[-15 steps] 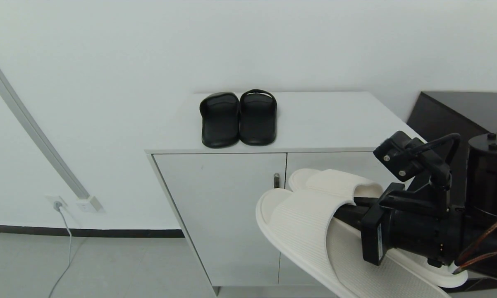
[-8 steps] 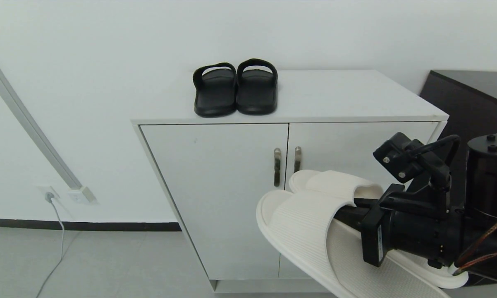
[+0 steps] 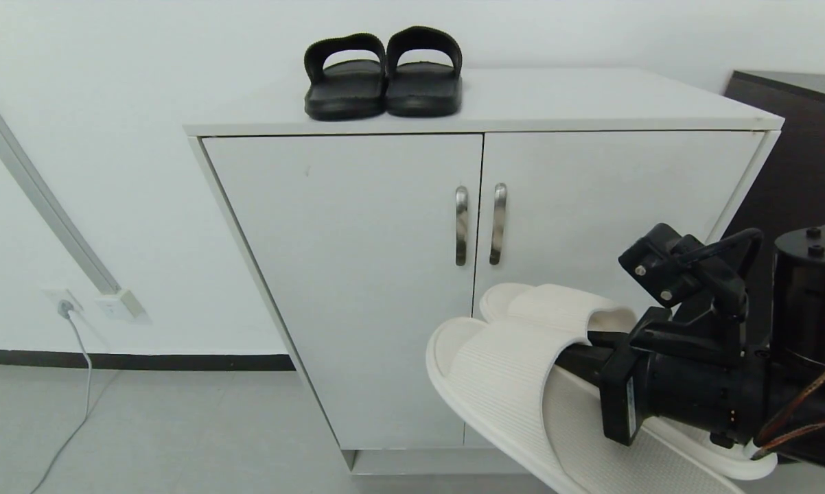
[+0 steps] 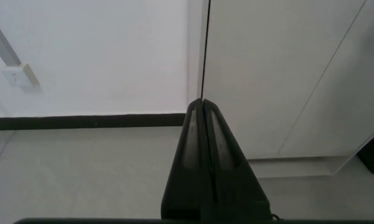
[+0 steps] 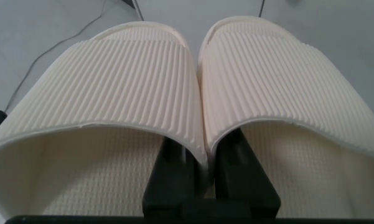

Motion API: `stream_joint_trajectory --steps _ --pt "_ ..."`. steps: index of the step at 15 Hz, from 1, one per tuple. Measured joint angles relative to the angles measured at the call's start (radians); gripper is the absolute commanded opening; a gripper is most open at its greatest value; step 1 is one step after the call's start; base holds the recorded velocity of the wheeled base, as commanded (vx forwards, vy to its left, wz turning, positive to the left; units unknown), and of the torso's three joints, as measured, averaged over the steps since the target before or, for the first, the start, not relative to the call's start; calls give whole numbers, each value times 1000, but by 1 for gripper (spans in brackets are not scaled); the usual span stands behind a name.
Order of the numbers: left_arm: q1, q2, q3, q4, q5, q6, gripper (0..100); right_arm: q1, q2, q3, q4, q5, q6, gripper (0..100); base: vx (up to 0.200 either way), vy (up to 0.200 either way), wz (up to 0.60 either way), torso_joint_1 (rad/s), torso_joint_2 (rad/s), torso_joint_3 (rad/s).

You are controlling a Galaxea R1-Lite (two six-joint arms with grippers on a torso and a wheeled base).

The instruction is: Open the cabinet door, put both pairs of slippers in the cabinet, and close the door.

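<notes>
The white cabinet [image 3: 344, 274] stands against the wall with both doors shut, its two metal handles [image 3: 479, 224] side by side at the middle. A pair of black slippers [image 3: 384, 72] rests on its top, toward the left. Low in front of the right door, my right gripper [image 5: 203, 171] is shut on the pair of white ribbed slippers [image 3: 522, 363], one finger inside each slipper, pinching their inner walls together. My left gripper [image 4: 203, 111] is shut on nothing, low down near the cabinet's left front corner [image 4: 203, 50].
A dark piece of furniture [image 3: 797, 158] stands right of the cabinet. On the wall to the left are a slanting cable duct [image 3: 35, 185], a socket [image 3: 62, 305] and a cable hanging to the grey floor [image 3: 145, 432], which is open left of the cabinet.
The head camera has sunk, so the cabinet sits higher in the picture and both handles show. The right gripper still holds the white slippers in the same place.
</notes>
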Motion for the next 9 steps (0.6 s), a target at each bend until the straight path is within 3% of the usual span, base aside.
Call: stream_joint_trajectory --steps 3,8,9 --pt "0 0 0 0 0 0 0 0 0 3 -5 0 0 0 0 0 0 -23 400 369" --pt "0 0 0 0 -1 0 0 0 0 4 -5 0 0 0 0 0 0 2 72 67" --pt "0 0 0 0 -1 0 100 0 0 4 -5 0 0 0 0 0 0 0 0 0"
